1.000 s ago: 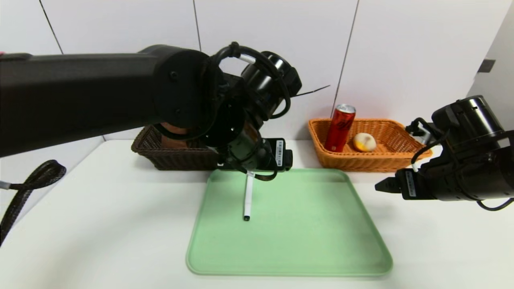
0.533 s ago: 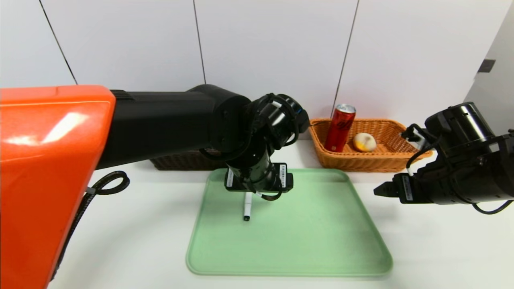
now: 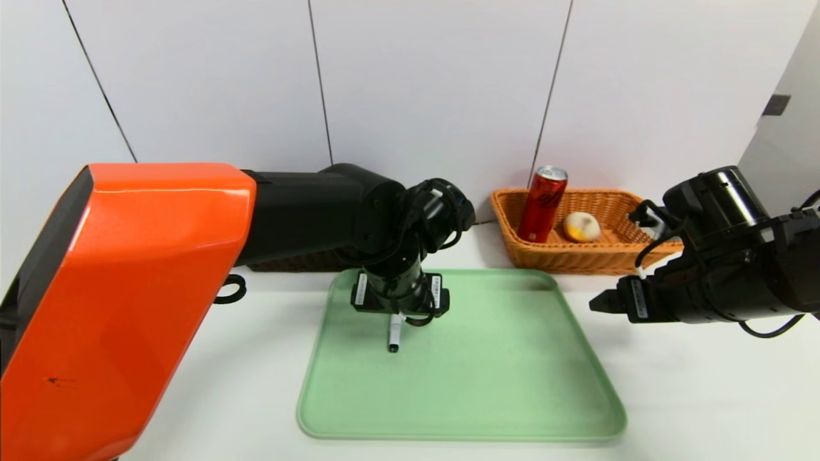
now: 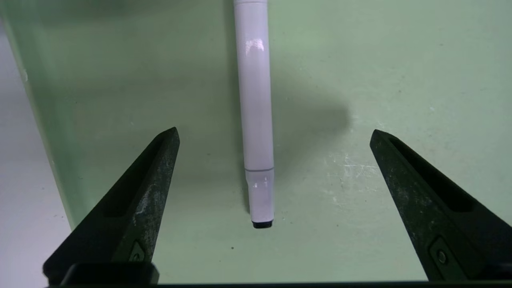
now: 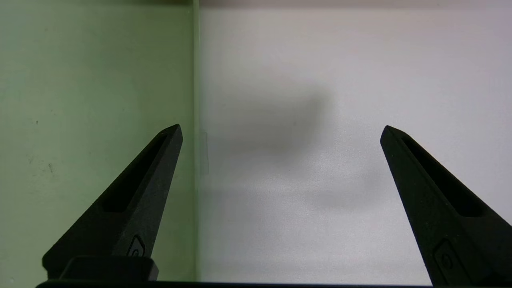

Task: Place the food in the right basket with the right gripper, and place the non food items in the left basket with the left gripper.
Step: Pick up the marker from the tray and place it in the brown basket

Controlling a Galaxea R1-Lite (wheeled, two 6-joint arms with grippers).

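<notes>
Marker pen (image 4: 256, 100) lies flat on the tray, between the widely spread fingers of the left gripper (image 4: 274, 129), which hold nothing and appear just above it. The likely step is picking it up. First bring the whole gripper straight down with the fingers astride the barrel; next even the gaps, since the pen sits a little nearer one finger; last, close gently just clear of the tray's surface. Slim and smooth, it could roll or pivot if one finger touches early. The right gripper (image 5: 282, 126), also wide apart and holding nothing, waits over the tray's right edge.

Counted: one green tray (image 3: 467, 384) beneath the left fingers; two baskets beyond them, dark brown (image 3: 298, 262) and orange-tan (image 3: 576, 261); in the latter, one red can (image 3: 540, 208) and one bun (image 3: 582, 227); one pen.
</notes>
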